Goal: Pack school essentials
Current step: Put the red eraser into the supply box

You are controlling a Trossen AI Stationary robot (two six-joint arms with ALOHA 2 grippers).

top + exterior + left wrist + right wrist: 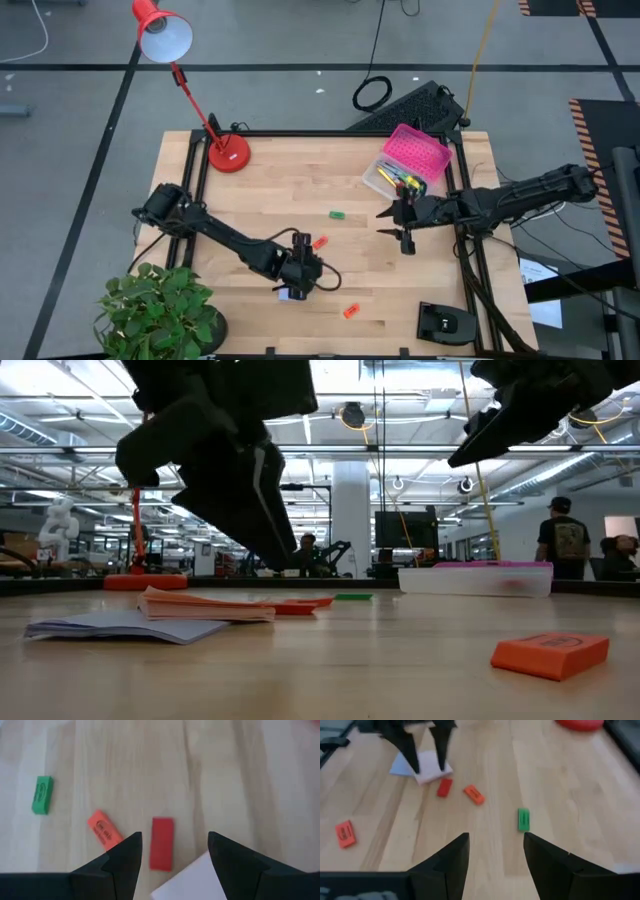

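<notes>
Lavender sticky-note pad (287,293) lies mostly hidden under left gripper (297,283).

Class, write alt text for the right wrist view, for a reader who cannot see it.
Seen past the right gripper, whose jaws are open and empty, a wooden table holds a green eraser, an orange eraser, a red eraser and another orange eraser. Farther off, the left gripper hangs over sticky notes.

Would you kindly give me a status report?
Left gripper open over sticky-note pads. Right gripper open, empty, near clear box. Four erasers loose; nothing blocking.
</notes>
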